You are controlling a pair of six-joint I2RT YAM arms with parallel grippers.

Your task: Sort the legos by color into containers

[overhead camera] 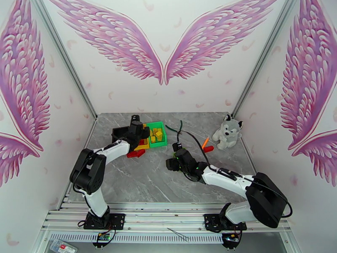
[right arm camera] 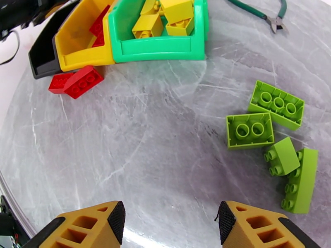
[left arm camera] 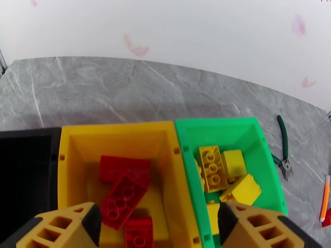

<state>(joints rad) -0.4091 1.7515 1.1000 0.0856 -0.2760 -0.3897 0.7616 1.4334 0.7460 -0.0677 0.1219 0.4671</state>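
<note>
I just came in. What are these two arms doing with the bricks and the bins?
They sort by color. The left tool hangs open over the yellow bin, which holds red bricks. The green bin holds yellow bricks. The right tool, open and empty, hovers over the table near four lime bricks. Two loose red bricks lie beside the bins.

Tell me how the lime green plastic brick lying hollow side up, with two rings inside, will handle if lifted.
The lime green plastic brick is hollow, so probably light, and likely rigid. Its flat, glossy side walls should suit pinching but might slip. Lying flat on the grey table, it would probably slide, not roll.
</note>
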